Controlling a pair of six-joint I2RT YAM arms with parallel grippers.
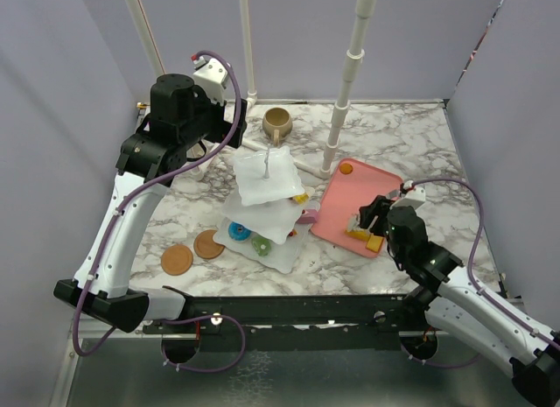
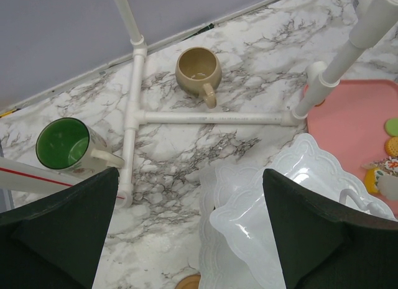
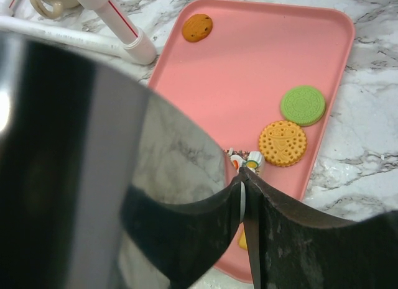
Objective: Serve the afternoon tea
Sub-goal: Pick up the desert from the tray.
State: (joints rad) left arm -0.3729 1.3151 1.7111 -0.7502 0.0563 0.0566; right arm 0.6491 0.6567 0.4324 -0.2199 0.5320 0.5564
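Left wrist: one green-lined mug [image 2: 62,143], one tan mug [image 2: 198,69].

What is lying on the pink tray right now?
Orange cookie, green cookie, yellow cookie, small decorated pastry on the pink tray; metal tongs hide its near part.

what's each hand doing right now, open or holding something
Left hand: open, empty.
Right hand: closed on metal tongs, whose tips meet at a small pastry on the pink tray.

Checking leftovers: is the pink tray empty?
No, the pink tray holds at least an orange cookie, a green cookie and a yellow cookie.
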